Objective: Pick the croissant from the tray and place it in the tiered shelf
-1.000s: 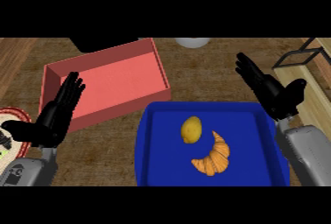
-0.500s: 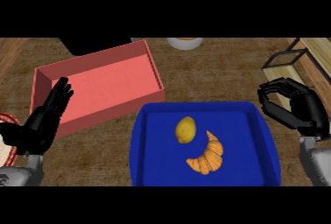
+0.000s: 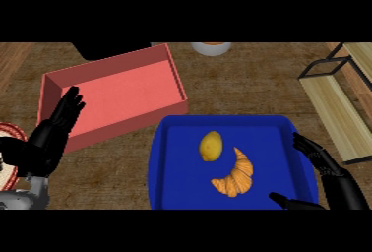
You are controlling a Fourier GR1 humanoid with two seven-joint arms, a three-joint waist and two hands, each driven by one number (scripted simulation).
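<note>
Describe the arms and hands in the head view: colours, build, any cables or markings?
Left hand and right hand are both plain black, with slim fingers and a thumb. The left forearm is a light grey rounded casing below the wrist. The right forearm's grey part is out of frame. No cables, markings or sleeves are visible.

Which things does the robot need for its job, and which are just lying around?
For the job:
croissant; the blue tray it lies in; tiered shelf at the right; right hand, open at the tray's right edge.

Just lying about:
lemon in the tray; red box; patterned plate at the left edge; white cup at the top; left hand, resting open.
</note>
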